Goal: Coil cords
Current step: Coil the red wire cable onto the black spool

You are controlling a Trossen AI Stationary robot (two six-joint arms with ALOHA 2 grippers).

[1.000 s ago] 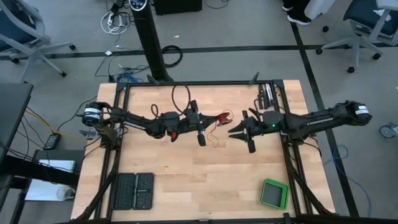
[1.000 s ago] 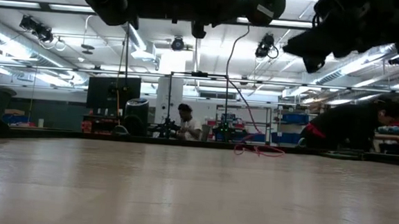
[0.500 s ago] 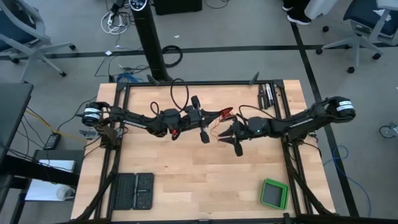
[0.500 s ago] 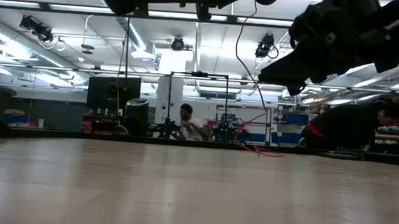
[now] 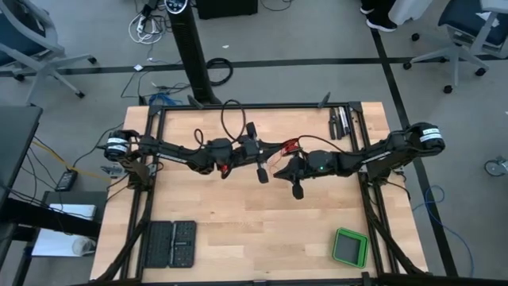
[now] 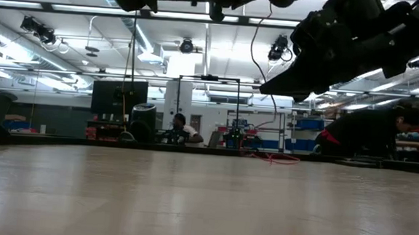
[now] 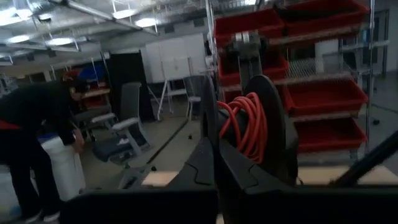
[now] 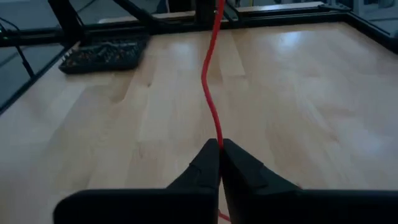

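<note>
Looking down from above, you see both arms meeting over the middle of the tabletop [image 5: 238, 222], raised off the wood. Your left gripper [image 7: 217, 155] has its jaws closed, and several loops of the red-orange cord [image 7: 249, 124] sit bunched right beside its fingers; whether the loops are pinched between the jaws or only wound around a finger, you cannot tell. Your right gripper [image 8: 219, 149] is just beside the left one, its jaws closed on a single strand of the same cord, which runs away from the fingertips in a slightly wavy line above the tabletop. From above, the cord shows as a small red patch between the two grippers. From table height, a further tangle of it lies on the far part of the tabletop. A green box [image 5: 350, 247] and a black ridged tray [image 5: 169, 245] sit near the front edge, well apart from both arms.
</note>
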